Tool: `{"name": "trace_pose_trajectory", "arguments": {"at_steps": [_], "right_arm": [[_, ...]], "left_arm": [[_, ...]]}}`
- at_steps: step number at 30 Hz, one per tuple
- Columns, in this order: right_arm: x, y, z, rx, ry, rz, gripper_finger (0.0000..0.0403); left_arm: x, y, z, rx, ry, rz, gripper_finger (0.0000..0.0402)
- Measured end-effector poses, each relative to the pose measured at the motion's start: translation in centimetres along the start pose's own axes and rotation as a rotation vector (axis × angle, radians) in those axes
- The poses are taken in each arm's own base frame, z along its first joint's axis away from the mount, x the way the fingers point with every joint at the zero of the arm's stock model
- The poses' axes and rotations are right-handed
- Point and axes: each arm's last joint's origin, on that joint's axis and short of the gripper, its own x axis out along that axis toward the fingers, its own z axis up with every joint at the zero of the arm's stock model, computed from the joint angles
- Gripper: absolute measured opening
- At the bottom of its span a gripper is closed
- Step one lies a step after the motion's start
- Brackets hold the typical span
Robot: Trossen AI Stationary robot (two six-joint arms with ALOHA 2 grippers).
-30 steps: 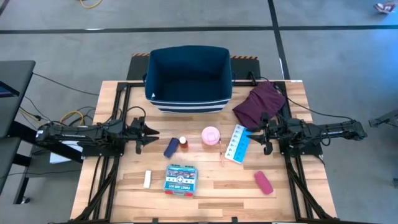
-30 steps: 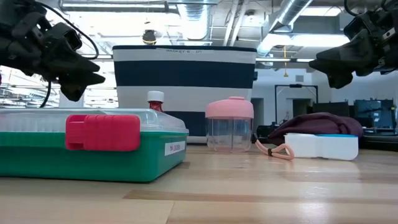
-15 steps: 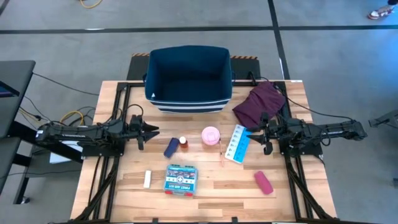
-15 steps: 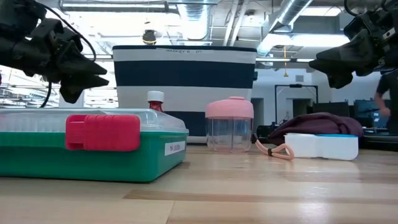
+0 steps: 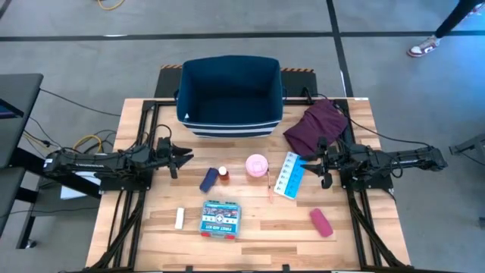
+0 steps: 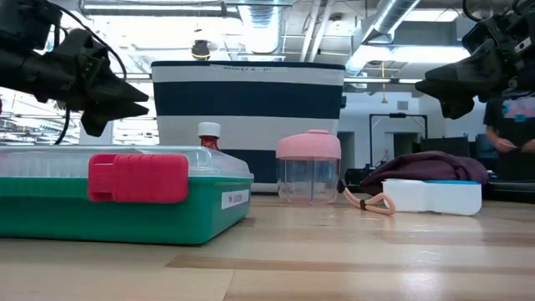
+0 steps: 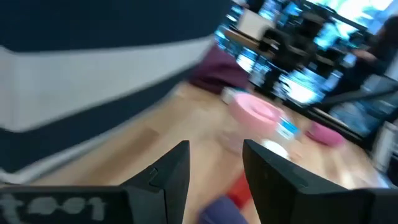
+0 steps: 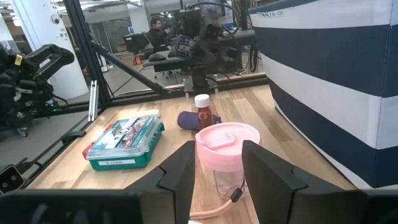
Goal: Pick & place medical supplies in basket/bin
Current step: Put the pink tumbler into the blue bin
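Observation:
My left gripper (image 5: 182, 158) (image 7: 216, 163) hovers open above the table's left part, its fingers pointing at the blue tube (image 5: 208, 180) and the white-capped red bottle (image 5: 223, 174). My right gripper (image 5: 309, 161) (image 8: 217, 163) hovers open on the right, next to the light-blue pill strip (image 5: 289, 175). The pink round tub (image 5: 257, 164) (image 8: 226, 155) stands upright between the two grippers. The teal first-aid box (image 5: 220, 218), the white stick (image 5: 179, 218) and the pink oblong (image 5: 321, 222) lie flat nearer the near edge. The navy bin (image 5: 231, 95) stands at the far edge.
A maroon cloth (image 5: 317, 125) lies crumpled right of the bin, just beyond my right gripper. A thin pink strap (image 5: 269, 186) lies beside the pill strip. Bare wood shows along the near edge. A person (image 6: 510, 117) stands in the room behind the table.
My left gripper has swung a little toward the far edge and the bin, staying open. My right arm and all the items have kept still. A person has walked into view behind the table.

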Motion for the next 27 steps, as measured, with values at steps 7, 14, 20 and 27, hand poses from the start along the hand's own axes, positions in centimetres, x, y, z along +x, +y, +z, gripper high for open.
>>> {"name": "trace_pose_trajectory", "arguments": {"at_steps": [7,14,20,27], "right_arm": [[0.0,0.0,0.0,0.000,0.000,0.000,0.0125],[0.0,0.0,0.0,0.000,0.000,0.000,0.0125],[0.0,0.0,0.4,-0.048,-0.039,0.002,0.0125],[-0.1,0.1,1.0,-0.035,-0.107,0.003,0.0125]], "left_arm": [[0.0,0.3,0.2,-0.018,-0.062,0.107,0.0137],[0.0,0.3,0.2,0.022,-0.056,0.099,0.0137],[0.0,0.3,0.3,0.022,-0.065,0.113,0.0137],[0.0,0.3,0.3,-0.058,-0.079,0.125,0.0137]]}}
